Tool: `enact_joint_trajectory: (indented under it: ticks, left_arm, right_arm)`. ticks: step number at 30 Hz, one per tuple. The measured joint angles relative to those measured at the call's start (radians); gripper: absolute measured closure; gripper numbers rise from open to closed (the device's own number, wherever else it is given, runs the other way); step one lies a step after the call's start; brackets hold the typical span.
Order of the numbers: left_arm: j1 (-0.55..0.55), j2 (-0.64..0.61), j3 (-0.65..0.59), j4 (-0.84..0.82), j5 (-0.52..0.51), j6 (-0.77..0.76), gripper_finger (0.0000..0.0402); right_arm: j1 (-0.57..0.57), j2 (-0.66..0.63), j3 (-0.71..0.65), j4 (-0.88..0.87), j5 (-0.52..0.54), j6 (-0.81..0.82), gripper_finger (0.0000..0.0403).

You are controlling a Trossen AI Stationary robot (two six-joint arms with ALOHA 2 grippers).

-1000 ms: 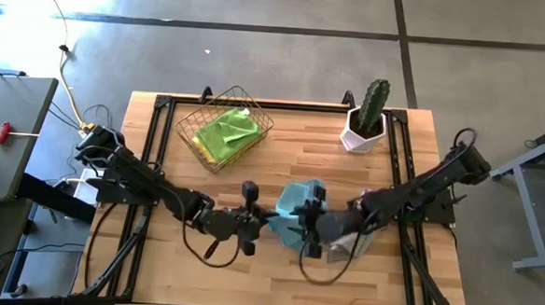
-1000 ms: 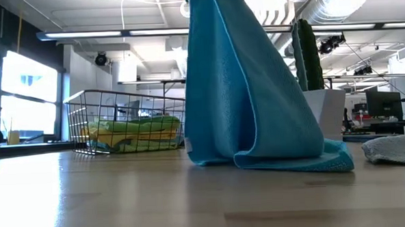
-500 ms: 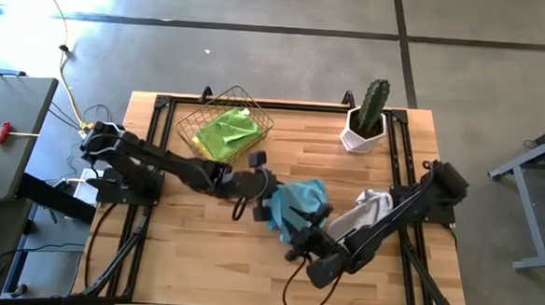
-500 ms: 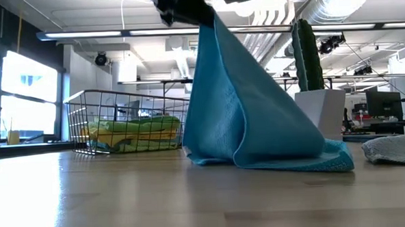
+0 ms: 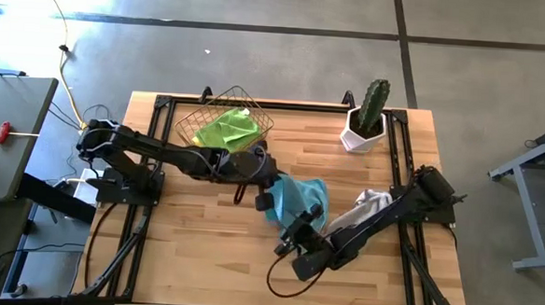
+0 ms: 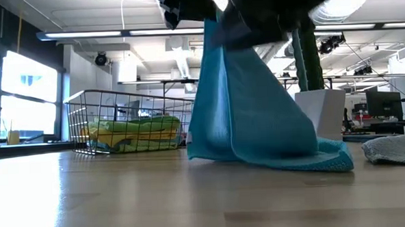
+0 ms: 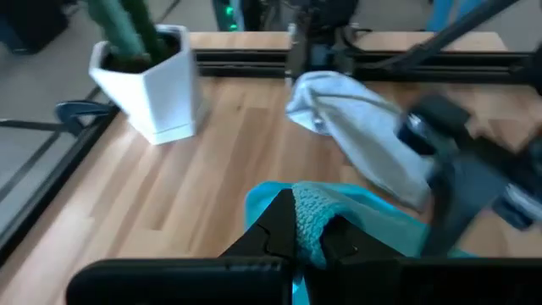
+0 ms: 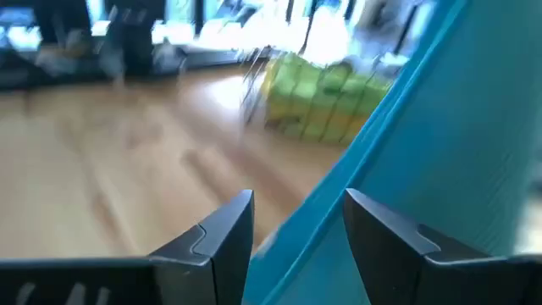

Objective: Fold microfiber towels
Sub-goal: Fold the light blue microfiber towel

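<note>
Since a moment ago the right gripper (image 5: 291, 236) has come down lower over the table (image 5: 202, 252), its fingers (image 8: 222, 233) spread with the towel's edge passing between them but not pinched, while the left gripper (image 5: 262, 201) has carried its corner a little further toward the basket. That light blue towel (image 5: 298, 201) hangs mid-table as a tent, its corner clamped tight in the left gripper's fingers (image 7: 273, 227) and its lower hem resting on the wood. Just beside it, toward the right arm, lies a grey towel (image 5: 368, 206). Behind, a wire basket (image 5: 219, 129) holds lime green towels (image 5: 225, 129) over a yellow one, and a potted cactus (image 5: 366, 115) stands in the far right corner.
</note>
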Motion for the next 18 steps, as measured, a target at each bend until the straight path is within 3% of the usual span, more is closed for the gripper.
enact_joint_trajectory:
  ticks: [3, 8, 10, 18]
  left_arm:
    - [0.018, -0.024, 0.000, -0.019, -0.005, 0.007, 0.0402]
    - [0.048, -0.047, 0.001, -0.095, -0.008, 0.018, 0.0402]
    - [0.057, -0.045, 0.000, -0.143, -0.008, 0.018, 0.0402]
    - [0.063, -0.034, -0.001, -0.196, -0.008, 0.017, 0.0401]
  right_arm:
    - [-0.001, 0.029, 0.000, -0.056, -0.132, 0.063, 0.0226]
    - [0.017, 0.034, 0.000, -0.201, -0.466, 0.156, 0.0226]
    - [0.034, 0.032, 0.000, -0.215, -0.541, 0.174, 0.0226]
    - [0.078, 0.034, 0.000, -0.203, -0.585, 0.268, 0.0226]
